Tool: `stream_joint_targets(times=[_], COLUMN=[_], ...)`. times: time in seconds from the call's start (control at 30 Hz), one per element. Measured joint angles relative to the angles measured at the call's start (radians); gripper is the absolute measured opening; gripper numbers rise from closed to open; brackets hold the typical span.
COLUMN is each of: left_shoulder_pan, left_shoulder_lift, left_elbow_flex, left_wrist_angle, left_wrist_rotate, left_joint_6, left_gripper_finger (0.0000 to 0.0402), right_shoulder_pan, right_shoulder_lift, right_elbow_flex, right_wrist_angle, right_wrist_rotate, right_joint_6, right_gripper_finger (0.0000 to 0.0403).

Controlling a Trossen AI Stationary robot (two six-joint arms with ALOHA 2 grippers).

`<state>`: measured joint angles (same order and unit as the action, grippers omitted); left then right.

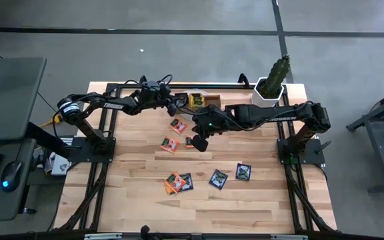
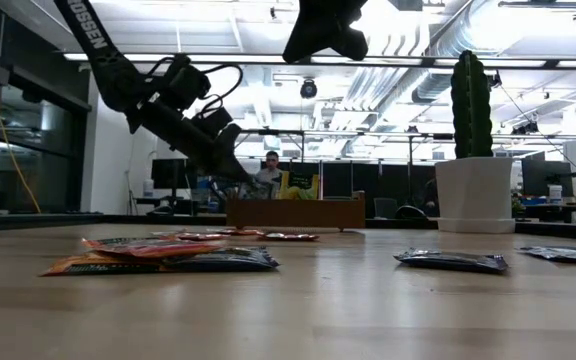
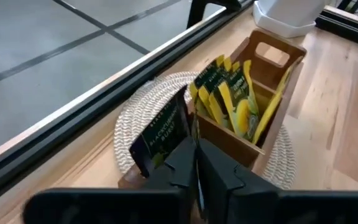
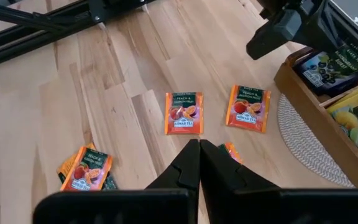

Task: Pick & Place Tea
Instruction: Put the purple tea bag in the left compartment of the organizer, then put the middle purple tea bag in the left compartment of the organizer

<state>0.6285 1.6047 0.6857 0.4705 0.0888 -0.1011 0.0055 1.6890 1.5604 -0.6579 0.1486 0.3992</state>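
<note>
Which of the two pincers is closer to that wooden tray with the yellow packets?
The left. The left pincer is right beside the tray, holding a dark sachet at its end; the right pincer hangs farther off, above the orange sachets.

orange sachets [image 4: 183, 112], yellow-green sachets [image 3: 232, 93], brown tray [image 3: 272, 68]

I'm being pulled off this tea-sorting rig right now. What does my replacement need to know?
Left gripper: jaws shut on a dark sachet, at the end compartment of the wooden tray.
Right gripper: jaws shut, empty, above the table near the orange sachets.
Done: yellow sachets and some dark ones stand in the tray.
Left: release the held sachet, then collect about seven loose ones, both orange and dark loose sachets.
</note>
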Motion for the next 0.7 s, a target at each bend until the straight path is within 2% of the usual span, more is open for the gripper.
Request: stream_joint_targets(times=[0.2, 0.37, 0.47, 0.6, 0.7], left_shoulder_pan=[0.000, 0.001, 0.001, 0.008, 0.024], left_shoulder_lift=[0.000, 0.001, 0.001, -0.015, -0.027], left_elbow_flex=[0.003, 0.036, 0.080, 0.136, 0.167], left_wrist_angle=[0.007, 0.005, 0.006, -0.025, -0.069], left_wrist_rotate=[-0.026, 0.025, 0.035, 0.040, 0.107], left_joint_6=[0.026, 0.045, 0.052, 0.060, 0.074], left_gripper_finger=[0.0103, 0.0167, 0.0189, 0.0198, 0.0199], right_shoulder_pan=[0.002, 0.001, 0.001, 0.001, 0.002], right_shoulder_lift=[0.000, 0.000, -0.010, -0.045, -0.081], right_elbow_flex=[0.000, 0.000, 0.000, 0.000, 0.000], right_wrist_angle=[-0.003, -0.038, -0.105, -0.235, -0.356], right_wrist_rotate=[-0.002, 0.000, 0.030, 0.077, 0.115], right_joint_6=[0.000, -0.007, -0.007, 0.017, 0.041], right_gripper_finger=[0.0005, 0.0003, 0.0006, 0.0003, 0.0002])
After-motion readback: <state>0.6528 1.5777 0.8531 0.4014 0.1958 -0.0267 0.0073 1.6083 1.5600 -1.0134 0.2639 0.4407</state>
